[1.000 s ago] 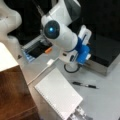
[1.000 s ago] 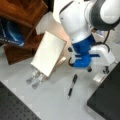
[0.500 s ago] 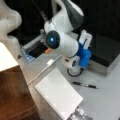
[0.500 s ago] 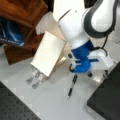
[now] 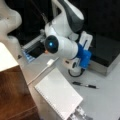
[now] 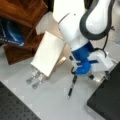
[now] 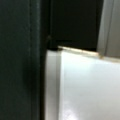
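Findings, taken outward from the notebook point(image 5: 58, 96) point(image 6: 48, 53).

1. Clips point(image 6: 35, 78): two metal pieces lie at the notebook's near end, touching or just beside its edge; which cannot be told.
2. Notebook: a white spiral pad, closed, lying on the pale table point(image 5: 107, 100), with one long side a little apart from the wooden shelf point(image 5: 12, 95).
3. Pen point(image 5: 85, 85) point(image 6: 72, 87): lies flat on the table just beside the notebook, on the side away from the shelf. Nothing grips it.
4. Gripper point(image 5: 85, 47) point(image 6: 100, 63): a white and blue unit beyond the pen from the notebook, hanging low over the table. The black block is the thing nearest to it. Whether the jaws stand apart or together cannot be told. The wrist view shows only a pale surface and dark panels, no fingers.
5. Black block point(image 5: 107, 50) point(image 6: 107, 102): beyond the gripper, well apart from the notebook.

Risks, as judged:
- The arm's bulk hangs close over the pen and the notebook's corner. A low sweep could roll the pen off or shove the pad into the clips.
- The black block stands near the gripper. A turn that way could strike it.
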{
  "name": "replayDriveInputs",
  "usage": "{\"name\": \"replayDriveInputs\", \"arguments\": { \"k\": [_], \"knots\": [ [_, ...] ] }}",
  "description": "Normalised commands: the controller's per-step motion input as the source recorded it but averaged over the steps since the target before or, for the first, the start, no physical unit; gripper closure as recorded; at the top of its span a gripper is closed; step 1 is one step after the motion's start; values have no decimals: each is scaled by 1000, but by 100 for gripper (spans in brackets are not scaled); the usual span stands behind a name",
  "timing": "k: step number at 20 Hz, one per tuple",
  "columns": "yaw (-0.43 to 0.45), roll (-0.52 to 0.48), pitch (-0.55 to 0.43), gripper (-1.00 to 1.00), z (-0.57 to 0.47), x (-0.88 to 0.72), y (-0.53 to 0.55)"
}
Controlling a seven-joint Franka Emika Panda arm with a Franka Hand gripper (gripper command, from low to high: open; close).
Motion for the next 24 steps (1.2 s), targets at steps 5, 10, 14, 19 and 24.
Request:
{"name": "replayDriveInputs", "arguments": {
  "k": [5,10,14,19,24],
  "knots": [
    [79,249,-21,-100,-115,166,-110],
    [56,251,-24,-100,-69,169,-126],
    [48,249,-13,100,-77,150,-131],
    [45,261,-20,100,-86,149,-143],
    [38,265,-21,100,-93,151,-127]
  ]
}}
